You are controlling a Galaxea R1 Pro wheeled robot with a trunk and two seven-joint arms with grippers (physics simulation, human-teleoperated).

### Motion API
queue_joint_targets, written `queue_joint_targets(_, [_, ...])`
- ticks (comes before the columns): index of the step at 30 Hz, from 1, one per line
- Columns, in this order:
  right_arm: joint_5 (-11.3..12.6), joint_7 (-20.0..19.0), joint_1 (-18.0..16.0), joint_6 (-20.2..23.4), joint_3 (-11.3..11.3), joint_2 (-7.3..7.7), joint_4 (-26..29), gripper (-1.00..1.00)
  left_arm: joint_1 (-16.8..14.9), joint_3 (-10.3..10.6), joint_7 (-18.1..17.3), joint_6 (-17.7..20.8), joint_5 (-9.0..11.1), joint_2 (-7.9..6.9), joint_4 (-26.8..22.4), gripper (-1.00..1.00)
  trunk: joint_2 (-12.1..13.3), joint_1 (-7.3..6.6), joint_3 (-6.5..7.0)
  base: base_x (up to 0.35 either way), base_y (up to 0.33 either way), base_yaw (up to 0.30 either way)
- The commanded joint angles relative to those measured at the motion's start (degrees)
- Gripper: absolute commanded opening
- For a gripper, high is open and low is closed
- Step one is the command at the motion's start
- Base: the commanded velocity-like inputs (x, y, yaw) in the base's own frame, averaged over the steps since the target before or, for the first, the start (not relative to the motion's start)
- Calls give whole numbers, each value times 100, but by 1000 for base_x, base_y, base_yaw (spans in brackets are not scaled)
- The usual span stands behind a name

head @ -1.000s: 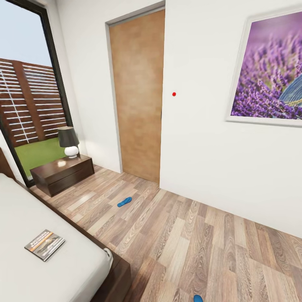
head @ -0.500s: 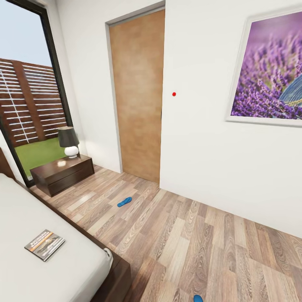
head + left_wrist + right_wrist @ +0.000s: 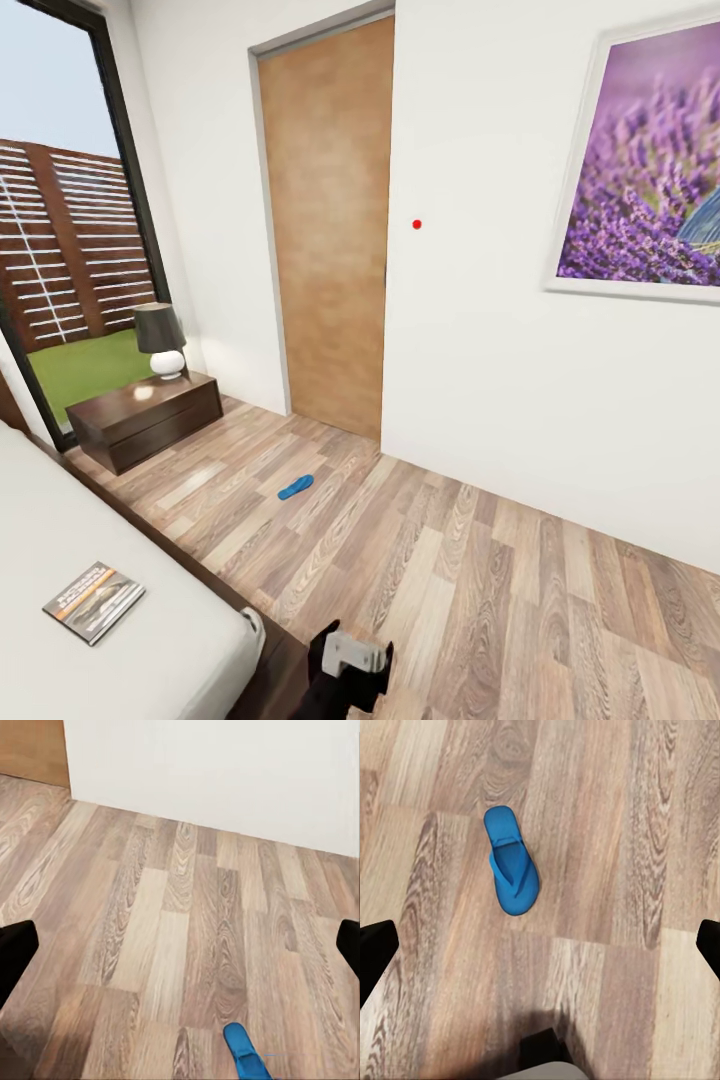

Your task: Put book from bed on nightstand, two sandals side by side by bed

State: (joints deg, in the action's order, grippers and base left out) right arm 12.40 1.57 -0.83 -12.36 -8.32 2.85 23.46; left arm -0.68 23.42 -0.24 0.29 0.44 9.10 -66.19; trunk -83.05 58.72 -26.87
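The right gripper (image 3: pixel 540 945) hangs over the plank floor (image 3: pixel 607 832) with its fingers spread wide to the frame edges and nothing between them. Its wrist view looks straight down on one blue sandal (image 3: pixel 511 862), lying flat, strap up, well clear of both fingertips. The left gripper (image 3: pixel 180 952) is spread just as wide and also empty; its wrist view looks along the floor toward the white wall (image 3: pixel 225 772), and catches the tip of a blue sandal (image 3: pixel 246 1056) at the near edge.

The head view shows what neither wrist view does. A dark arm part with a grey block (image 3: pixel 350 665) rises just beside the foot corner of the bed (image 3: pixel 130 640). The book (image 3: pixel 93 601) lies flat on the mattress near that corner. Another sandal (image 3: pixel 295 487) lies on the floor apart from the bed, between the bed and the wooden door (image 3: pixel 330 220). The nightstand (image 3: pixel 145 418) stands at the bed's head end by the window (image 3: pixel 70 220), carrying a lamp (image 3: pixel 160 340). A lavender picture (image 3: pixel 650 170) hangs on the wall beyond the door.
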Motion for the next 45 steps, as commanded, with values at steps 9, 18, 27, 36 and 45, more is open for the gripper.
queue_joint_targets(9, [61,2,-3,-21,6,4,1,100,-2,87,-962,568,72,-191,-1148,100,-3,1,-6,28,0,0])
queue_joint_targets(18, [66,-3,-4,-21,0,11,1,100,24,121,-1231,604,28,-315,-1205,100,-3,1,-6,1,0,0])
queue_joint_targets(27, [76,-42,-3,-17,0,20,3,100,34,94,-1251,612,54,-357,-1227,100,-3,1,-6,0,0,0])
queue_joint_targets(36, [94,-50,-4,1,28,22,33,100,33,-201,-1439,627,348,-686,-1466,100,-3,1,-6,0,0,0])
queue_joint_targets(45, [90,-51,-4,5,45,22,37,100,-256,-830,-3225,2715,1637,-1486,-2442,100,-3,1,-6,0,0,0])
